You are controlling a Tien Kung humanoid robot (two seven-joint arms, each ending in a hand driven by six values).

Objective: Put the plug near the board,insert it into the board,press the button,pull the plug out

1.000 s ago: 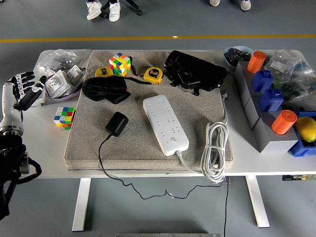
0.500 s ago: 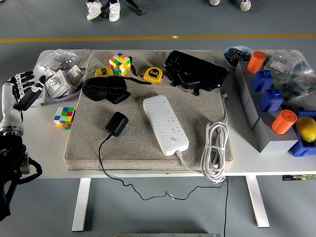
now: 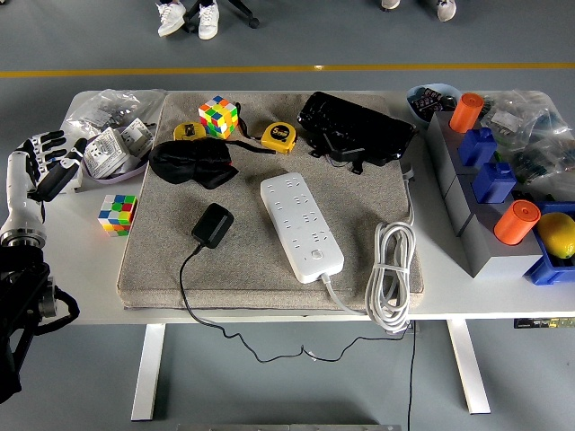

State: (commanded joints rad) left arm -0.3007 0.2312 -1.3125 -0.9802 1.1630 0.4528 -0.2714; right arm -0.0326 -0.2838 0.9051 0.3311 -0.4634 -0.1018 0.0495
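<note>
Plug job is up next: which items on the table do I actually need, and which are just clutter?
Needed:
- black plug on the grey mat
- white power board, button at its near end
- left hand, open at the table's left edge

Clutter:
- two Rubik's cubes
- two yellow tape measures
- black cloth
- black case
- lemon

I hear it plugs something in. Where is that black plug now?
In the head view, the black plug lies on the grey mat, left of the white power strip, below the black cloth.
</note>
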